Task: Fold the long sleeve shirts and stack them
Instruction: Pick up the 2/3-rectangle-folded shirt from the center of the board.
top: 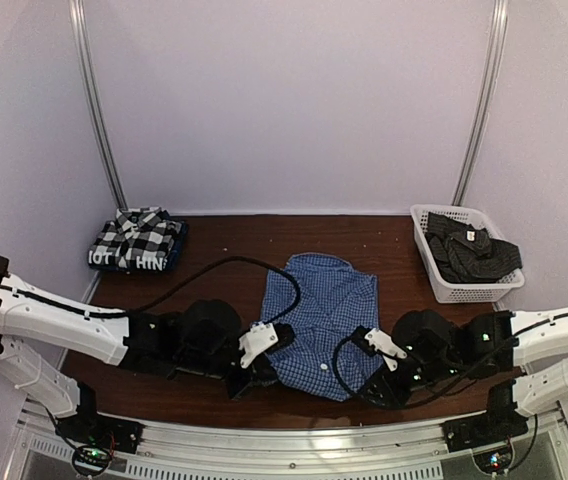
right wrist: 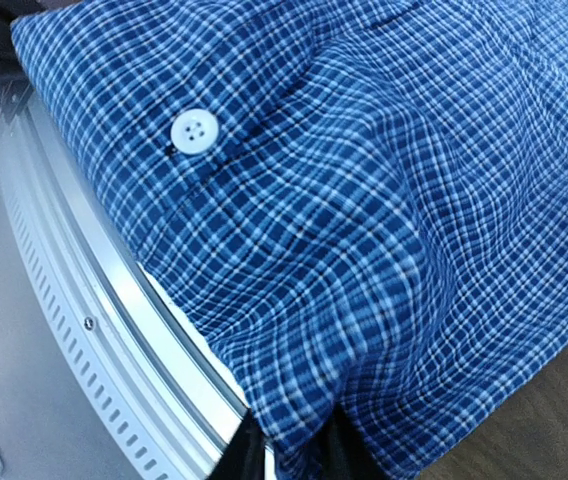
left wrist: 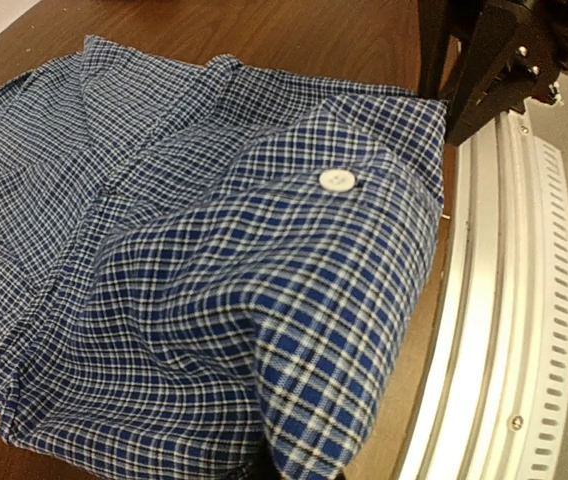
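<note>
The blue fine-check shirt (top: pixel 322 318) lies partly folded in the middle of the table. My left gripper (top: pixel 252 372) is shut on its near left hem, which fills the left wrist view (left wrist: pixel 264 300). My right gripper (top: pixel 382 382) is opening at its near right hem, the cloth draped over its fingers in the right wrist view (right wrist: pixel 364 250). The black-and-white plaid shirt (top: pixel 142 234) lies folded on the navy shirt with white letters (top: pixel 129 261) at the far left. The dark charcoal shirt (top: pixel 472 255) sits in the basket.
A white plastic basket (top: pixel 430 262) stands at the far right. The metal rail (top: pixel 304 440) runs along the table's near edge, close under both grippers. White walls enclose the back and sides.
</note>
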Robot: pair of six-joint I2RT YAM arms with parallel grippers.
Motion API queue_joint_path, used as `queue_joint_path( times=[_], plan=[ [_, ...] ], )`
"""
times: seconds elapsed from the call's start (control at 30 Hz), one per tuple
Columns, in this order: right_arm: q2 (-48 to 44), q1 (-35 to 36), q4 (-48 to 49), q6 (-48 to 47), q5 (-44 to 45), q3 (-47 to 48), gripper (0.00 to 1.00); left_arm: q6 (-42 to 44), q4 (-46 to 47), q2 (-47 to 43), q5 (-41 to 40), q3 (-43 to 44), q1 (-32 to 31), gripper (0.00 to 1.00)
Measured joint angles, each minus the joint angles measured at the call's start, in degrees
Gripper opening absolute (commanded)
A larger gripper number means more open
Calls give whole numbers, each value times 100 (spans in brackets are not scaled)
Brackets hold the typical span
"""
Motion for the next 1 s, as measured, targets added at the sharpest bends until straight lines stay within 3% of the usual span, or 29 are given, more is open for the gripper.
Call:
queue_joint_path(
  times=[0.27,0.43,0.7,0.93,1.0],
  plan=[
    [-326,297,-39,114,385,4,74,-319,-780,-273,981,227,577,0],
    [-227,662,-155,212,734,81,83,-413,-1150,-258,1451,433,793,0],
    [533,1320,-413,289,1552,573,83,-466,-1449,4,1902,769,914,0],
    [1193,1421,-717,328,2103,654,67,-463,-1532,35,2221,785,988,0],
    [1325,1423,-758,326,2199,654,57,-466,-1530,33,2291,782,1010,0]
  ],
)
